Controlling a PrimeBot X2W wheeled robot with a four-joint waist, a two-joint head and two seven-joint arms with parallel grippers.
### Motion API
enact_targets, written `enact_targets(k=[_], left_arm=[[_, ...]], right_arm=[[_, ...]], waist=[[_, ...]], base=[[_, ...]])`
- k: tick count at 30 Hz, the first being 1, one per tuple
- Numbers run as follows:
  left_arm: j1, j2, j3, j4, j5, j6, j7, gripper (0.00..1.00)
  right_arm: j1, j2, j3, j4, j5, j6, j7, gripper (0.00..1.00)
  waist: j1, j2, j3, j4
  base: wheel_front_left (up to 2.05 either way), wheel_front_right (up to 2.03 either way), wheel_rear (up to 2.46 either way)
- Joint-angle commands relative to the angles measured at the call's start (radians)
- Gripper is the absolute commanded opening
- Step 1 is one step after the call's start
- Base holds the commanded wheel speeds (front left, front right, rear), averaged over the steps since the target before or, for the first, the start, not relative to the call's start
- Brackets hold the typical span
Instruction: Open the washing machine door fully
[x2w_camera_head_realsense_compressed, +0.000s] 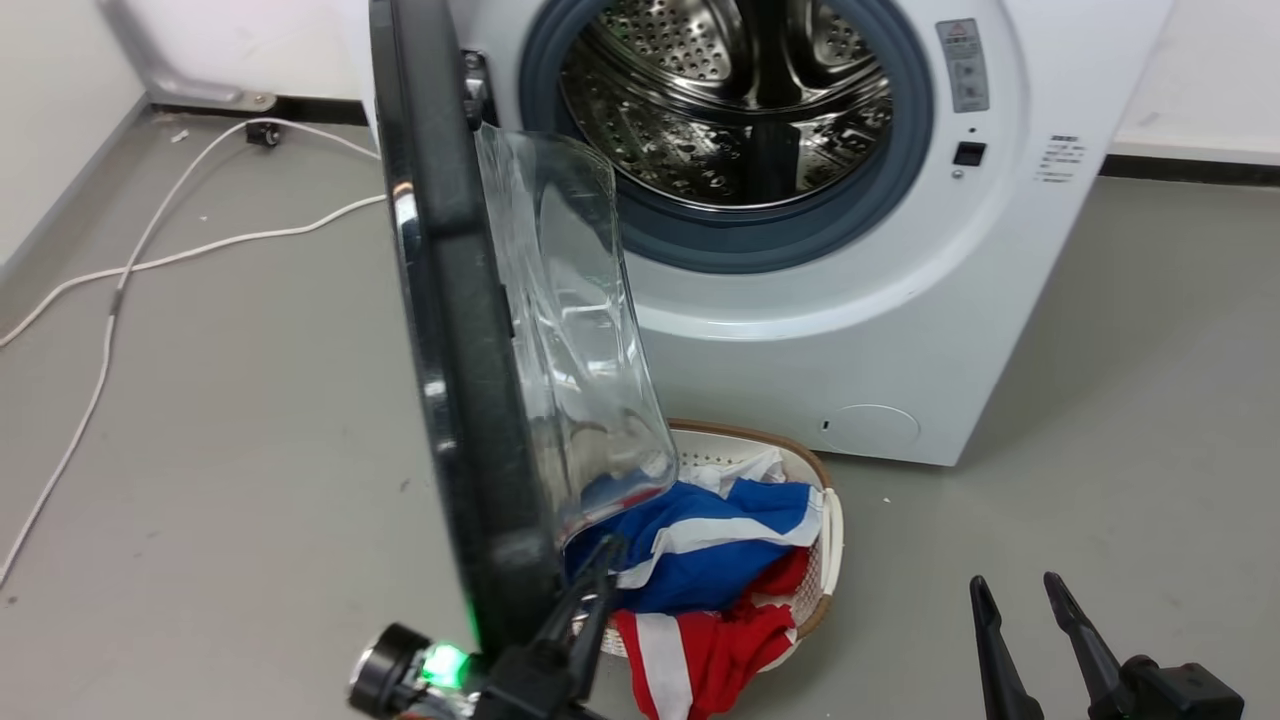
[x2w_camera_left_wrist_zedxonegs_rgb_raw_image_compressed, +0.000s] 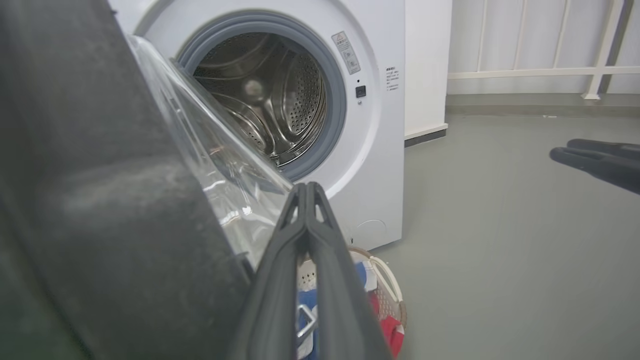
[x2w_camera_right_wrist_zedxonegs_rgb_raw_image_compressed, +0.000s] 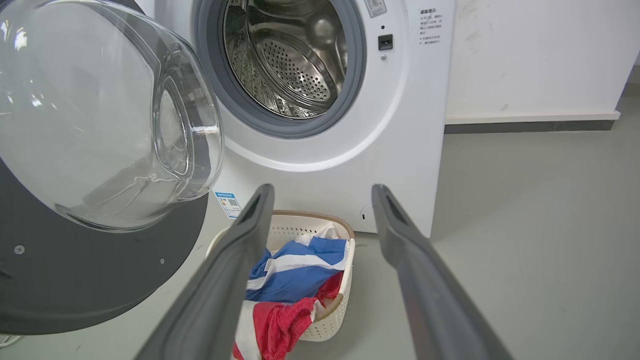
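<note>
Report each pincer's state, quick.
Left pincer: shut, holding nothing, beside the washing machine door.
Right pincer: open, empty.

laundry spot in bare, utility-type indoor room. white front-loading washing machine (x2w_camera_head_realsense_compressed: 800, 330) stands on floor close to wall, perforated steel drum (x2w_camera_head_realsense_compressed: 720, 100) in view. white laundry basket (x2w_camera_head_realsense_compressed: 830, 520) on floor just in front of it, holding blue, red and white clothes (x2w_camera_head_realsense_compressed: 720, 540). smooth grey floor (x2w_camera_head_realsense_compressed: 220, 420), plain white wall (x2w_camera_right_wrist_zedxonegs_rgb_raw_image_compressed: 525, 55), dark skirting strip (x2w_camera_right_wrist_zedxonegs_rgb_raw_image_compressed: 525, 126). loose white cable (x2w_camera_head_realsense_compressed: 150, 250) trails across floor at left. white railing (x2w_camera_left_wrist_zedxonegs_rgb_raw_image_compressed: 540, 73) along far wall in left wrist view.
</note>
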Motion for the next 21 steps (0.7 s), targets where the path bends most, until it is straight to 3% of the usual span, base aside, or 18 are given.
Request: enact_targets(k=[1, 8, 21], left_arm=[[0.010, 0.028, 0.035, -0.010, -0.007, 0.023, 0.010, 0.00], [0.074, 0.077, 0.098, -0.066, -0.033, 0.071, 0.029, 0.00], [0.115, 0.159, 0.300, -0.064, -0.112, 0.159, 0.005, 0.00]], right_arm=[[0.009, 0.002, -0.003, -0.003, 0.001, 0.000, -0.002, 1.00], [0.009, 0.002, -0.007, -0.004, 0.001, 0.000, -0.002, 1.00], [-0.009, 0.002, -0.009, -0.005, -0.010, 0.000, -0.002, 1.00]], waist=[[0.0000, 0.0000, 0.002, 0.013], [0.0000, 0.0000, 0.006, 0.049], [0.0000, 0.0000, 0.036, 0.079]], base=[[0.00, 0.00, 0.00], [0.00, 0.00, 0.00], [0.00, 0.00, 0.00]])
